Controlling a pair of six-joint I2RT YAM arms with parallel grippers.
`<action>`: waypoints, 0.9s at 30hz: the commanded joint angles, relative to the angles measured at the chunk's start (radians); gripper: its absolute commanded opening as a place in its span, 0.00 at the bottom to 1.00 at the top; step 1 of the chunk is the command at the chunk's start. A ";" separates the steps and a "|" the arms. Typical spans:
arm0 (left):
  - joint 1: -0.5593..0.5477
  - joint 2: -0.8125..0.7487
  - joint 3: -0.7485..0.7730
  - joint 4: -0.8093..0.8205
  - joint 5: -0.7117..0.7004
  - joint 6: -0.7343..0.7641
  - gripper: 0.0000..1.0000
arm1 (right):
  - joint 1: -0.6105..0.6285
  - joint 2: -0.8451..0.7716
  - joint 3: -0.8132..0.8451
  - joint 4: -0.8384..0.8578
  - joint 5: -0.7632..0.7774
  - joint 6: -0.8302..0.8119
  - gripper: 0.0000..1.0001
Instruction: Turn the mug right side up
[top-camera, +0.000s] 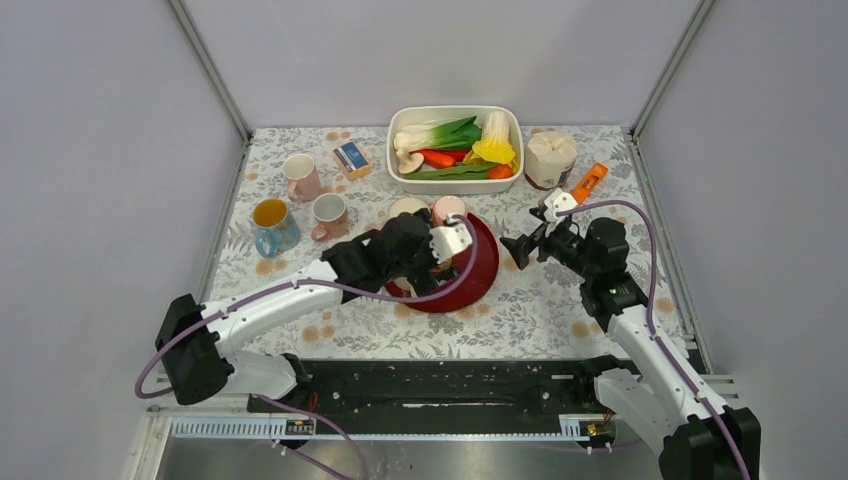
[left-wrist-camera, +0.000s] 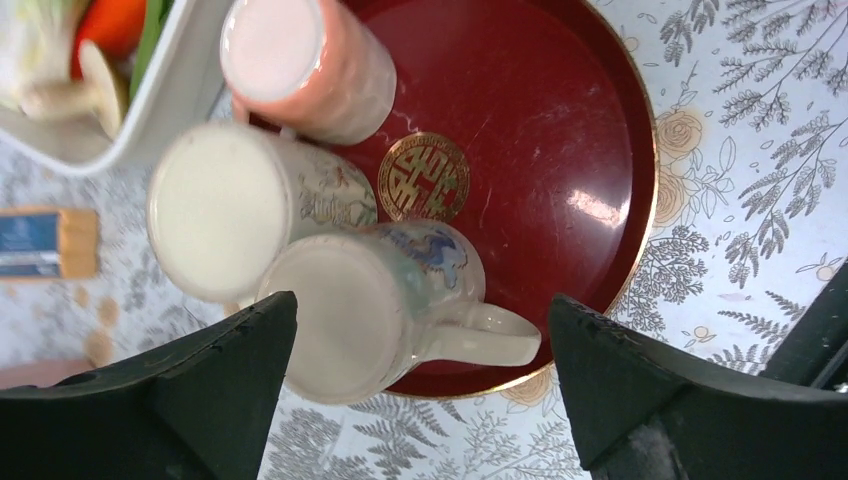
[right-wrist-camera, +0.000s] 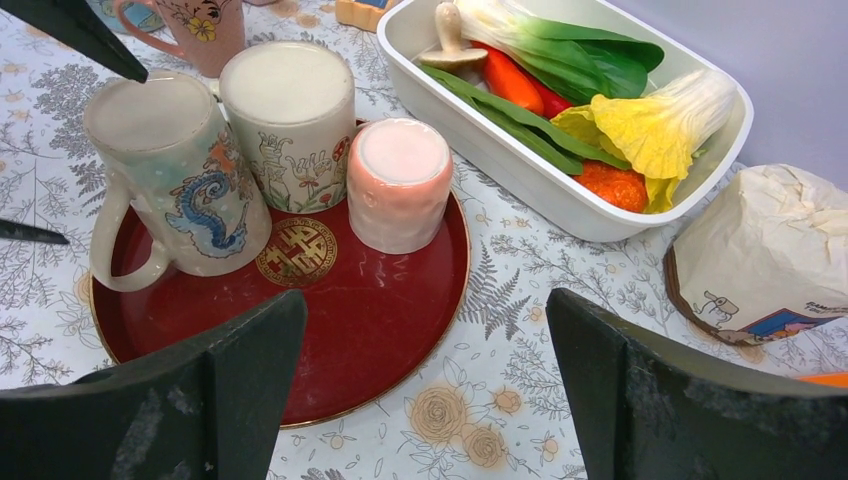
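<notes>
Your left tool (left-wrist-camera: 422, 310) and right tool (right-wrist-camera: 425, 300) are spread; in the top view your left arm (top-camera: 290, 295) hides the upside-down mug (left-wrist-camera: 345, 325).

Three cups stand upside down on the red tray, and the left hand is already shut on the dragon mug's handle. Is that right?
Not quite. The left hand is open, not shut on the handle. The left wrist view shows its fingers spread wide on either side of the dragon mug, and neither is closed on the handle. The rest is right.

Mug (right-wrist-camera: 175, 190) on tray (right-wrist-camera: 380, 330) beside two cups (right-wrist-camera: 290, 120), vegetable tub (right-wrist-camera: 520, 185) behind tray, bag (right-wrist-camera: 770, 250) right of tub
</notes>
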 joint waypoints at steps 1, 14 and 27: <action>-0.070 0.054 -0.021 0.130 -0.210 0.191 0.99 | -0.022 -0.026 -0.003 0.051 -0.021 -0.006 0.99; -0.107 0.025 -0.172 0.210 -0.049 0.397 0.99 | -0.054 -0.041 -0.006 0.065 -0.037 0.021 0.99; -0.109 -0.047 -0.366 0.409 -0.150 0.586 0.99 | -0.075 -0.048 -0.008 0.077 -0.054 0.055 1.00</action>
